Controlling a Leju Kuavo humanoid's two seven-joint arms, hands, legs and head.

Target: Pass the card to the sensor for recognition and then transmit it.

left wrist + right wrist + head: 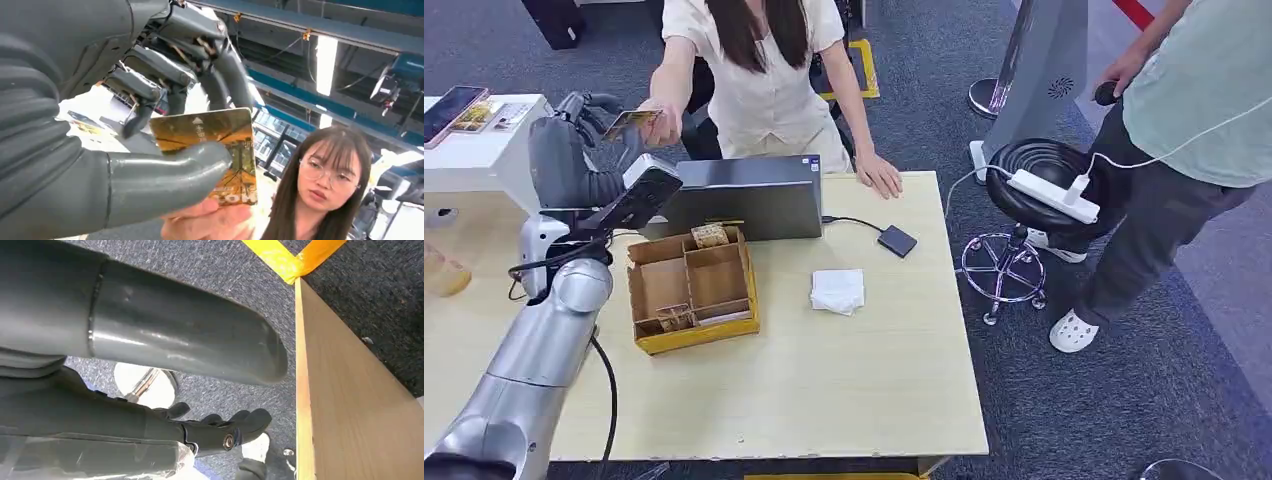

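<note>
My left hand (584, 125) is raised over the table's far left corner, open, with a gold-brown card (631, 120) between thumb and fingers. In the left wrist view the thumb lies across the card (220, 130), with the darker fingers (150, 85) behind it. A person's hand (662, 128) grips the card's other edge, and that hand (207, 222) shows under the card up close. The small black card sensor (897, 241) lies on the table (844, 380) with its cable, well to the right of the card. My right hand (165, 335) hangs beside the table edge (350, 405), holding nothing, fingers apart.
A yellow cardboard box (692, 290) with compartments sits below my left hand, a grey case (744, 195) behind it, a white tissue (838, 290) mid-table. The person leans on the far edge. A second person (1184, 120) and a stool (1044, 180) with a power strip stand right.
</note>
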